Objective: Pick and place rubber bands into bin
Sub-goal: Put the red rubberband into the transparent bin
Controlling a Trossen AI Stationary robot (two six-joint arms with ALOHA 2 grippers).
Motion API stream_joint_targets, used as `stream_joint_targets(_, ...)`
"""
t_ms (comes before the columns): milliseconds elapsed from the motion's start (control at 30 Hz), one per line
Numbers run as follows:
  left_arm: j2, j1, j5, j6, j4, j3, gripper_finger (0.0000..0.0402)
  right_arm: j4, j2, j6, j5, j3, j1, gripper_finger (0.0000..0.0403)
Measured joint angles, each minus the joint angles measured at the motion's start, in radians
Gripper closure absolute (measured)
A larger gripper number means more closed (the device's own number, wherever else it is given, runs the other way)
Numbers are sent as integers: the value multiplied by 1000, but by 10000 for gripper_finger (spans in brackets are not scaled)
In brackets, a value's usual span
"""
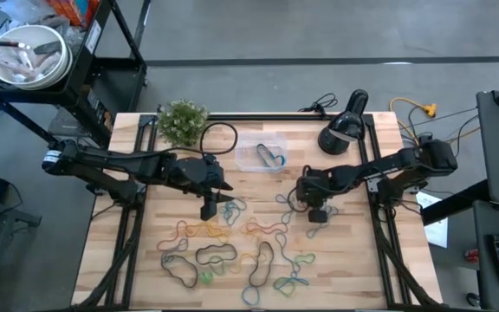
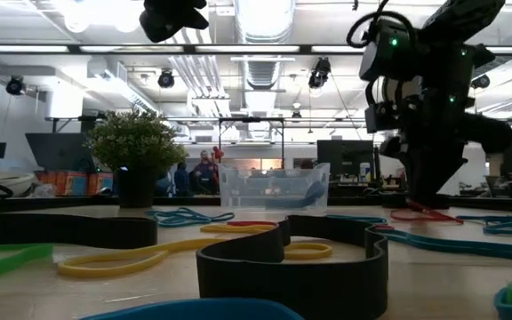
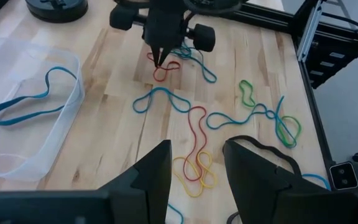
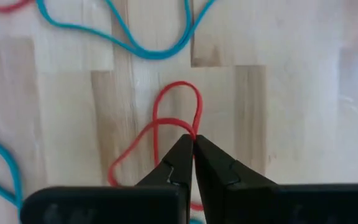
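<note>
High view: no legible writing

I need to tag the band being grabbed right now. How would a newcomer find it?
Start at the clear bin on the wooden table; the right gripper is down on the wood nearby. Pinched at its tips lies a thin red rubber band, twisted into a figure-eight, with blue neighbours.

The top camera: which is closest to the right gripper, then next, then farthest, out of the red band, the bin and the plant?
1. The red band: pinched at the right gripper fingertips, on the table's right half.
2. The bin: toward the back, near the middle.
3. The plant: at the back left corner, beyond the bin.
</note>
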Motion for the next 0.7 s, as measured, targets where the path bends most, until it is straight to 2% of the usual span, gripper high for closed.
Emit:
stream_joint_targets(200,0,0,0,0,7,0,269,-4,-92,11,0,69,0,394)
stream_joint_targets(400,0,0,0,3,22,0,269,2,-185,-21,20,198,0,394)
stream_joint_targets(700,0,0,0,3,22,0,269,9,-188,-183,238,443,-3,394)
